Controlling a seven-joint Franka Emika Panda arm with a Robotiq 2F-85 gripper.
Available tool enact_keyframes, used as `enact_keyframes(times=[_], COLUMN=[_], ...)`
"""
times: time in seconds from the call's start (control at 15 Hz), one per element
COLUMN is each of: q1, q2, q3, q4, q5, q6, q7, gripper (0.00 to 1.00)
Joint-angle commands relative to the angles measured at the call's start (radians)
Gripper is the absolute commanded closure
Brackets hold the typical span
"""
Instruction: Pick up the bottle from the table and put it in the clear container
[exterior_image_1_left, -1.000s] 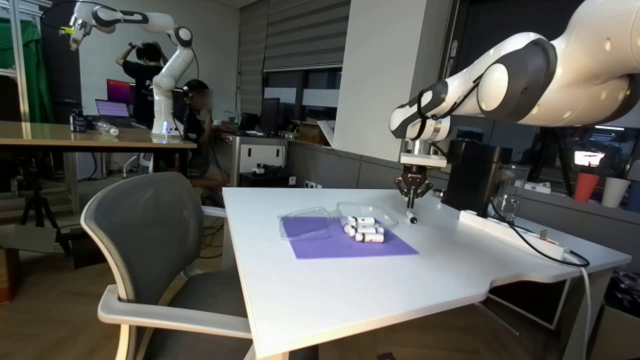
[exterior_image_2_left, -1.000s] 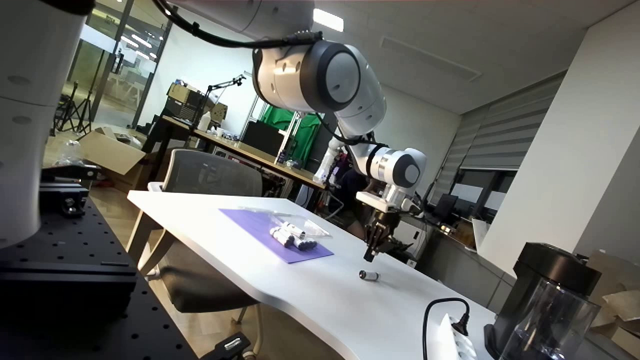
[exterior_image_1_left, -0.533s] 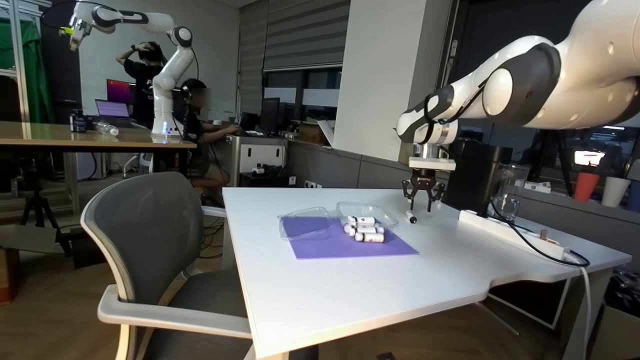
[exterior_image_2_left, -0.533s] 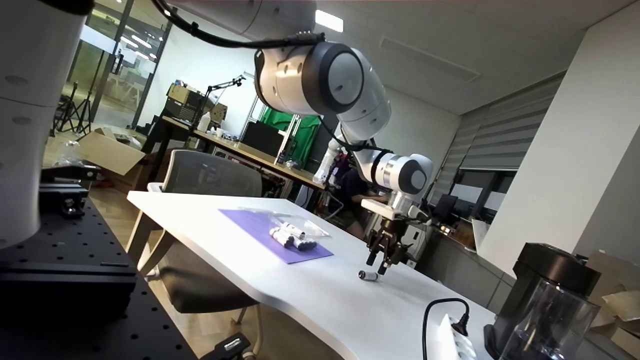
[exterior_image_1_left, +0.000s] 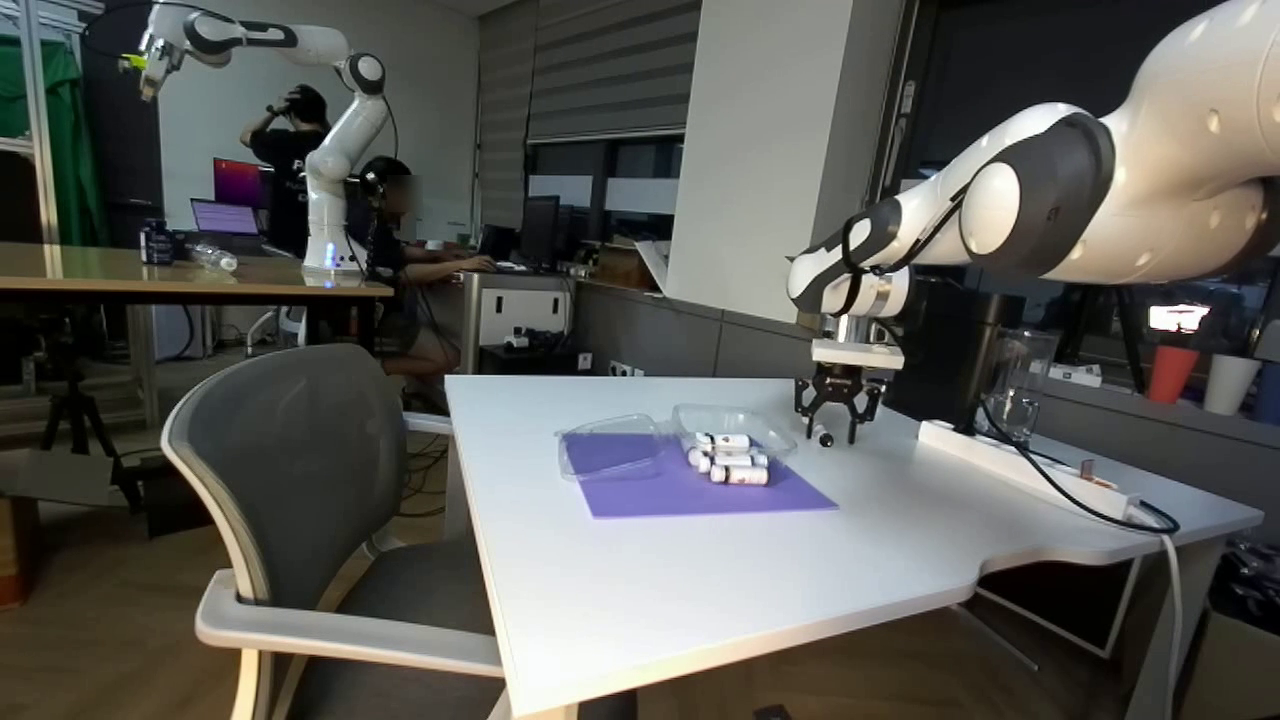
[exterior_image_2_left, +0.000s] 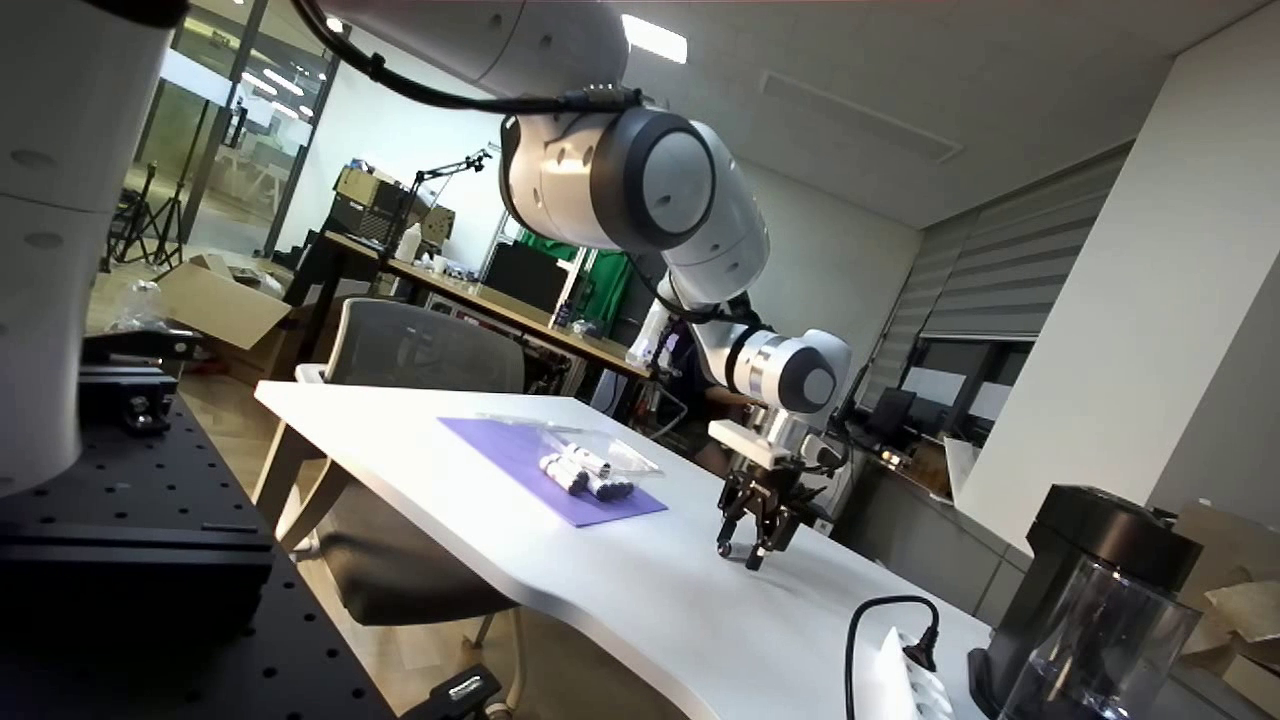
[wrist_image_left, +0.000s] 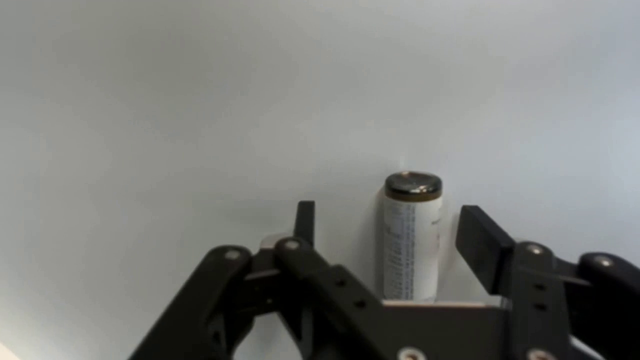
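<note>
Black Robotiq gripper (exterior_image_1_left: 831, 436) astride a small white-labelled bottle (wrist_image_left: 412, 240), with fingers (wrist_image_left: 482, 245) well parted, one to each side of it, and nothing clamped. Landmark throughout: the bottle, lying on its side on the white table (exterior_image_1_left: 640, 600) with a dark glossy end exposed. Changed over the last second, by comparison in both exterior views: from fingers together and raised above the bottle to fingers spread and lowered around it. Meaning for the task, as a judgement: a nearly complete approach, no grasp yet, with lift and transfer both to come. In the wrist view, a wider gap on one side of the bottle than on the other; hence, probably, earlier contact by the nearer finger and a slight roll or nudge on closing, unless centred beforehand. Apart from the bottle: a purple mat (exterior_image_1_left: 640, 500) and, partly over it, the clear plastic container (exterior_image_1_left: 772, 432), with a pile of similar bottles (exterior_image_1_left: 740, 475) in or against it, not distinguishable which. Likely next: closing on the round labelled body.
</note>
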Motion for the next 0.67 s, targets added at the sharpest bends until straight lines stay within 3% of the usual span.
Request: enact_keyframes(times=[0.0,0.07,0.27,0.4,0.47,0.6], q1=[0.004,0.011,0.005,-0.008,-0.007,0.002], q2=[0.055,0.008,0.015,0.015,0.01,-0.005], q3=[0.011,0.012,0.029,0.062,0.073,0.09], q4=[0.104,0.028,0.068,0.11,0.134,0.176], q5=[-0.005,-0.01,0.01,0.038,0.043,0.047], q6=[-0.03,0.001,-0.059,-0.173,-0.228,-0.317], q7=[0.001,0.004,0.006,-0.016,-0.025,-0.048], gripper=[0.56,0.65,0.84,0.98,0.93,0.93])
